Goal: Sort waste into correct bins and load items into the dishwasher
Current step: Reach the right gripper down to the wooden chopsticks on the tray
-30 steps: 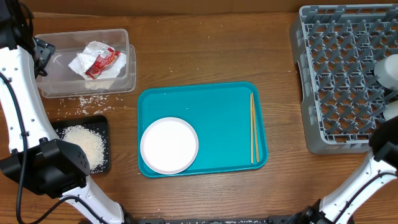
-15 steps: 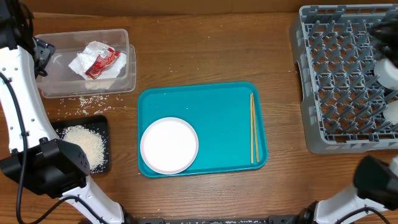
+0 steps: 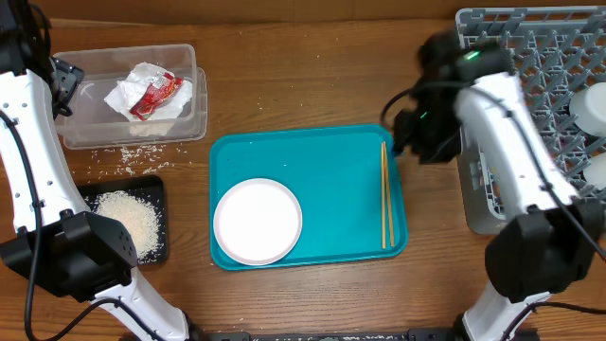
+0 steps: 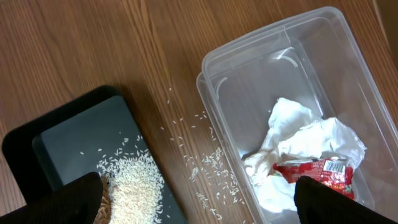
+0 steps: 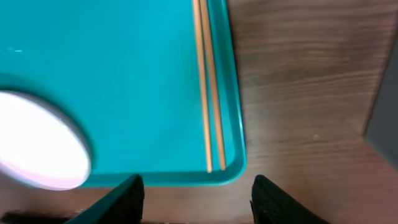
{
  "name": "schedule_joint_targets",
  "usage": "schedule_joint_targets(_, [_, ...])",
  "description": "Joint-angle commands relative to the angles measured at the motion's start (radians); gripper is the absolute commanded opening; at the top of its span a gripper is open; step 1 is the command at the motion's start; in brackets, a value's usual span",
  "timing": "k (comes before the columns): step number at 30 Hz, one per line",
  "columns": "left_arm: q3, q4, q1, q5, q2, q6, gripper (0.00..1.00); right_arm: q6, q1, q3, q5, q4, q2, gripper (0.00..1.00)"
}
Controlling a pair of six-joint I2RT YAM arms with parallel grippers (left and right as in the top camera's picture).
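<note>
**Right hand** (image 5: 196,185): it hovers over the rim of the teal tray (image 5: 124,74), fingers roughly half parted, gripping nothing. The chopsticks (image 5: 208,87) lie just ahead of it, side by side against the tray's wall and in line with the gap between the fingers. In my judgement the hand is squared up this way to take them as a pair. The small white plate (image 5: 37,143) sits well off to one finger's side. The dish rack (image 3: 568,52) stands on the desk (image 3: 312,85) beside this arm.

**Left hand** (image 4: 199,199): spread wide, empty, high above the bins, apparently parked clear.
- Below it, napkins (image 4: 298,134) and red wrapper (image 4: 311,171) lie in the clear tub (image 4: 249,81).
- Rice (image 4: 134,186) is heaped in the black tray (image 4: 68,143).
- Stray grains (image 4: 205,162) lie between the bins.
</note>
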Motion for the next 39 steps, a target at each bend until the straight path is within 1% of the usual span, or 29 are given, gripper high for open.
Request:
schedule_joint_targets(1, [-0.003, 0.000, -0.008, -0.016, -0.029, -0.020, 1.00, 0.093, 0.054, -0.129, 0.108, 0.076, -0.007, 0.54])
schedule_joint_targets(2, [-0.003, 0.000, -0.008, -0.017, -0.029, -0.021, 1.00, 0.101, 0.069, -0.161, 0.114, 0.100, -0.007, 0.51])
schedule_joint_targets(4, [-0.003, 0.000, -0.008, -0.016, -0.029, -0.021, 1.00, 0.135, 0.097, -0.208, 0.130, 0.137, -0.007, 0.50])
schedule_joint_targets(6, [-0.003, 0.000, -0.008, -0.016, -0.029, -0.020, 1.00, 0.169, 0.151, -0.273, 0.151, 0.215, -0.007, 0.50])
schedule_joint_targets(9, [-0.003, 0.000, -0.008, -0.017, -0.029, -0.020, 1.00, 0.236, 0.203, -0.326, 0.224, 0.275, -0.007, 0.50])
schedule_joint_targets(12, [-0.003, 0.000, -0.008, -0.016, -0.029, -0.020, 1.00, 0.278, 0.251, -0.374, 0.264, 0.352, -0.006, 0.48])
schedule_joint_targets(15, [-0.003, 0.000, -0.008, -0.016, -0.029, -0.020, 1.00, 0.300, 0.257, -0.374, 0.293, 0.375, -0.006, 0.45])
schedule_joint_targets(21, [-0.003, 0.000, -0.008, -0.017, -0.029, -0.020, 1.00, 0.299, 0.256, -0.389, 0.294, 0.439, -0.006, 0.44])
schedule_joint_targets(30, [-0.003, 0.000, -0.008, -0.016, -0.029, -0.021, 1.00, 0.295, 0.250, -0.493, 0.313, 0.549, -0.006, 0.43])
schedule_joint_targets(39, [-0.003, 0.000, -0.008, -0.016, -0.029, -0.020, 1.00, 0.292, 0.241, -0.509, 0.294, 0.587, -0.006, 0.40])
